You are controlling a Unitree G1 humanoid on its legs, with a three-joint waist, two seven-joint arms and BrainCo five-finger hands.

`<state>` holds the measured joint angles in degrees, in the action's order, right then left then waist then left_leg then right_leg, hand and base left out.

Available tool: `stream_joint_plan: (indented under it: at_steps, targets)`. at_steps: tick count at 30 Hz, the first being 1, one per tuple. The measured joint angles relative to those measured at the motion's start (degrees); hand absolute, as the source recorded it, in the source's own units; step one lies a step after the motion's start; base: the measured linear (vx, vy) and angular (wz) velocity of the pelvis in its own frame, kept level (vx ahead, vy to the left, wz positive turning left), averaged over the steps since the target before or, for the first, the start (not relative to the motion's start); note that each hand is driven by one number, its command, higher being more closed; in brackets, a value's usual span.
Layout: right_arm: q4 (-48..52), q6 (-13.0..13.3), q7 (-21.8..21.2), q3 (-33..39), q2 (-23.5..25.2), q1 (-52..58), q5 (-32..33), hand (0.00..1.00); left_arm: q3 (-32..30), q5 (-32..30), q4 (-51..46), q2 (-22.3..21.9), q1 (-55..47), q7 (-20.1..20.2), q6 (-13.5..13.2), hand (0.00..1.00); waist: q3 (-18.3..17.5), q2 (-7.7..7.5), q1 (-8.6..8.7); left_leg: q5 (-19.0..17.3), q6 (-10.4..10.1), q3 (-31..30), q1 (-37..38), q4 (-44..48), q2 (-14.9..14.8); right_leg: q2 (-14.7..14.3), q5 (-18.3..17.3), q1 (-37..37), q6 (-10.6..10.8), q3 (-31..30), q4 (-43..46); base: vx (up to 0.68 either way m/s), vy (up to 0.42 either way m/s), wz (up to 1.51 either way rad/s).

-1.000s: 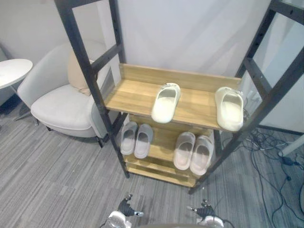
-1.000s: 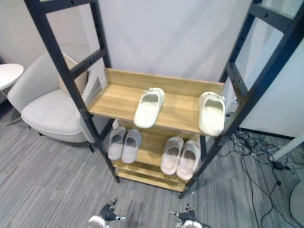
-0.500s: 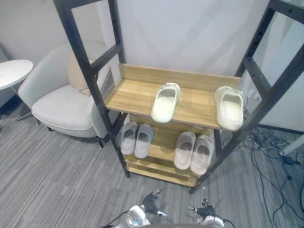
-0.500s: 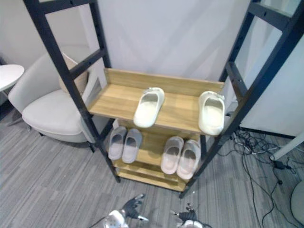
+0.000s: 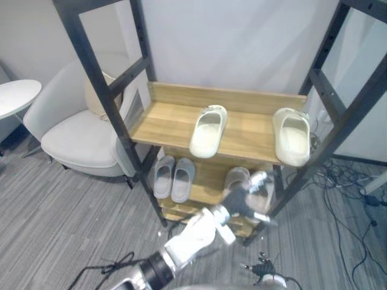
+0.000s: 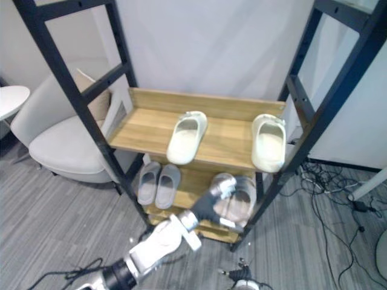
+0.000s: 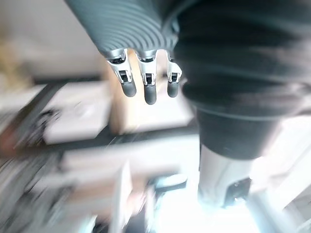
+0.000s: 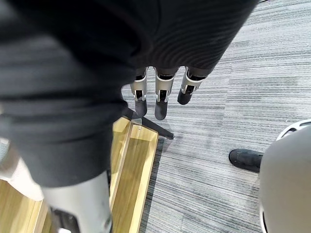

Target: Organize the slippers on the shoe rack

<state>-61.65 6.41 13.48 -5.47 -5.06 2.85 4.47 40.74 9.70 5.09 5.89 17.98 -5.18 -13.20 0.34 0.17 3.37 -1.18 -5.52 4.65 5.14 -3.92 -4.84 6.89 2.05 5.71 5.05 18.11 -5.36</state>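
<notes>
The shoe rack [image 5: 166, 121] has wooden shelves in a black frame. On its upper shelf one cream slipper [image 5: 208, 130] lies in the middle and its mate [image 5: 292, 136] at the right end, well apart. A grey pair [image 5: 173, 177] sits side by side at the left of the lower shelf. The beige pair [image 5: 261, 188] at the lower right is partly hidden by my left hand [image 5: 245, 199], which is raised in front of it, open and holding nothing. Its fingers [image 7: 148, 82] are straight. My right hand [image 5: 263, 279] hangs low at the bottom edge, open, its fingers [image 8: 163, 94] pointing at the floor.
A white armchair [image 5: 78, 136] with a tan cushion stands left of the rack, and a round white table [image 5: 15, 96] beyond it. Cables [image 5: 351, 181] lie on the grey carpet right of the rack. The rack's black uprights [image 5: 100, 90] lean on both sides.
My left arm has swung up from the bottom edge and to the right, until its hand is in front of the lower shelf's beige pair. The slippers have not moved.
</notes>
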Motion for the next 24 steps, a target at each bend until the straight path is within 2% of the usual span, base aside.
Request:
stream_joint_plan:
  at_steps: [6,13,16,19,21,24]
  targets:
    - [0.0,-0.4,-0.2,-0.3,0.1,-0.4,0.0,0.00,-6.1,-1.4,0.7,0.0,4.3,-4.5,-0.1,0.00,0.4,-0.67,0.28,0.0,0.0,0.3,0.0,0.0,0.1,0.1,0.1,-0.2,0.0,-0.1,-0.2,-0.01,0.002,-0.01]
    - [0.3,-0.4,-1.2,0.6,0.5,-0.6,-0.1,0.00,-15.6,-4.7,10.4,0.1,12.6,-9.6,0.2,0.00,0.6,-0.97,0.99,-0.1,0.1,1.3,-0.1,0.0,0.1,0.2,0.4,-0.9,0.0,-0.8,-0.2,-0.01,0.004,-0.07]
    - [0.6,-0.4,-1.2,0.9,0.6,-0.5,-0.5,0.00,-20.0,-6.3,15.2,0.5,16.0,-12.2,1.2,0.00,0.8,-1.15,1.91,-0.2,0.2,1.5,-0.1,0.0,0.2,0.3,0.5,-1.0,0.1,-1.1,-0.2,-0.01,0.003,-0.03]
    - [2.4,-0.4,-1.4,1.0,0.5,0.2,-2.3,0.00,-23.4,-7.8,18.6,2.7,18.2,-14.3,2.0,0.00,1.0,-1.08,2.29,-0.5,0.2,2.8,-0.2,0.0,0.2,0.2,0.8,-1.9,0.1,-2.4,-0.2,-0.01,0.011,-0.23]
    - [2.7,-0.4,-1.8,2.2,0.8,0.3,-2.2,0.00,-25.5,-11.0,23.2,4.6,21.5,-16.0,3.8,0.00,1.6,-1.12,2.77,-0.6,0.3,4.1,-0.3,0.0,0.2,0.3,1.0,-2.6,0.1,-3.6,-0.2,0.00,0.013,-0.26]
    - [4.3,-0.2,-2.2,3.1,0.9,0.7,-2.3,0.00,-26.1,-15.2,26.8,7.5,25.2,-16.1,5.0,0.00,2.3,-0.99,3.12,-0.9,0.3,5.1,-0.6,0.0,0.3,0.3,1.2,-3.6,0.2,-4.7,-0.2,0.00,0.006,-0.19]
